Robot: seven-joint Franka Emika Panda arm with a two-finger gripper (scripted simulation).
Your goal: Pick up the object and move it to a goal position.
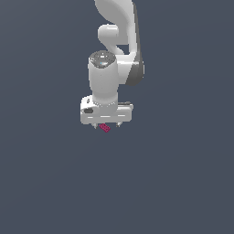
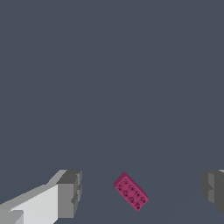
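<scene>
The object is a tiny flat magenta-red block (image 1: 104, 127) with studs on top, lying on the dark grey floor. In the exterior view it peeks out just under my white gripper (image 1: 106, 125), between the two short fingertips. In the wrist view the block (image 2: 131, 191) lies at a slant between my two grey fingers (image 2: 70, 192), closer to one than to the other. My gripper (image 2: 142, 192) is open wide and holds nothing. The fingers do not touch the block.
The flat dark grey floor (image 1: 183, 183) spreads in every direction with no other object on it. My white arm (image 1: 116, 41) rises behind the gripper toward the top of the exterior view.
</scene>
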